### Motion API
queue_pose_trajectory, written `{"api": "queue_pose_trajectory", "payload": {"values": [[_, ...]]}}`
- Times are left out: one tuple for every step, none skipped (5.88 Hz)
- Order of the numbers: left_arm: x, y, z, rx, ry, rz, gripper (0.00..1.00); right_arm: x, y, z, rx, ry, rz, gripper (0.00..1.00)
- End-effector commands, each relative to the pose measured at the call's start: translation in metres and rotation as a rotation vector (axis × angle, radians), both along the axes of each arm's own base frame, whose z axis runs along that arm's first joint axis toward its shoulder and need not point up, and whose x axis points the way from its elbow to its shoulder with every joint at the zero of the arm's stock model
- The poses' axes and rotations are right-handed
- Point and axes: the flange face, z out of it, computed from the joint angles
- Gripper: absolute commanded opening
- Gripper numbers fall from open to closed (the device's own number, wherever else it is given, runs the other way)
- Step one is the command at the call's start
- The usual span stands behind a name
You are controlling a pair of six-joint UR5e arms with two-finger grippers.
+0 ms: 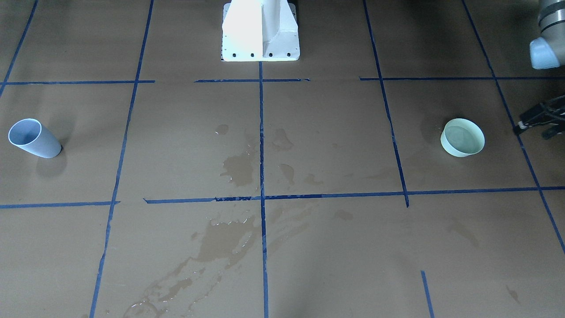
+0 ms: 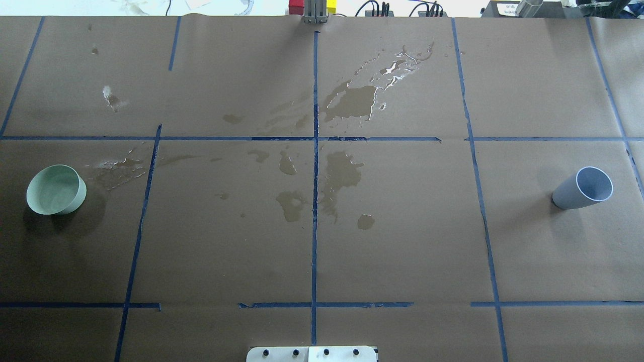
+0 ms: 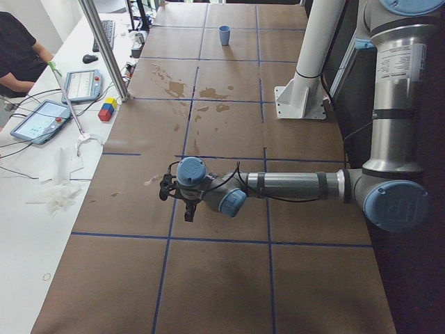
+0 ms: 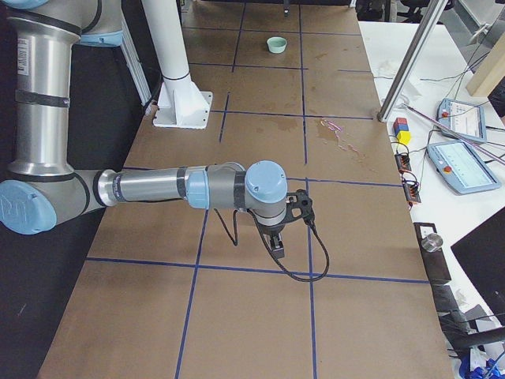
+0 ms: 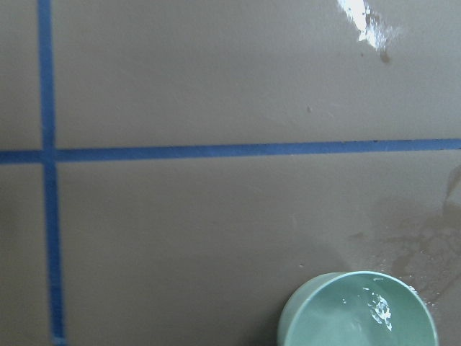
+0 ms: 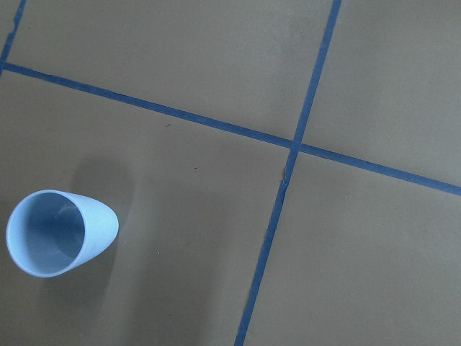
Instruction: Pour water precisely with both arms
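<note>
The left arm (image 3: 292, 186) reaches level over the robot's left end of the tabletop (image 2: 402, 241), its wrist turned down. The left fingers (image 3: 189, 211) hang above the brown paper. In the front-facing view only a black edge of them shows, near the pale green bowl (image 1: 462, 138) and apart from it. I cannot tell how wide they stand, and nothing shows between them.

The right arm (image 4: 150, 187) lies stretched the same way over the opposite end. The right fingers (image 4: 275, 242) point down. They are seen only from the side, so their spread cannot be told.

The water (image 5: 364, 317) sits in the bowl, clear, with a small bright glint on it. The bowl stands upright in a taped square, with a wet patch beside it on the paper.

A pale blue cup (image 2: 583, 188) stands upright at the robot's right end, well apart from the bowl. Whether it holds any liquid I cannot tell.

Between the 2 vessels, dark glossy wet smears (image 2: 347, 103) spread across the paper on both sides of the middle line of blue tape (image 2: 315, 251). The white pedestal (image 1: 260, 31) stands bolted at the robot's edge, in line with that tape.
</note>
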Motion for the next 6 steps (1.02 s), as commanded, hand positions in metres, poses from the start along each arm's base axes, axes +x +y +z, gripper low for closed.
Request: {"api": "queue_pose_trajectory", "payload": {"values": [[-0.073, 0.008, -0.020, -0.035, -0.102, -0.017, 1.00, 0.000, 0.001, 0.001, -0.005, 0.024, 0.000, 1.00], [-0.084, 0.018, -0.051, -0.076, -0.110, -0.036, 1.00, -0.001, 0.001, 0.003, -0.011, 0.022, -0.001, 1.00], [-0.088, 0.033, -0.062, -0.083, -0.119, 0.041, 1.00, -0.001, 0.002, 0.005, -0.019, 0.025, -0.003, 1.00], [-0.092, 0.052, -0.059, -0.133, -0.111, 0.103, 1.00, -0.010, 0.004, 0.009, -0.029, 0.025, -0.022, 1.00], [-0.093, 0.059, -0.053, -0.152, -0.106, 0.104, 1.00, -0.023, 0.001, 0.009, -0.079, 0.024, -0.052, 1.00], [-0.094, 0.077, -0.036, -0.177, -0.101, 0.106, 1.00, -0.022, 0.009, 0.007, -0.081, 0.021, -0.051, 1.00]]}}
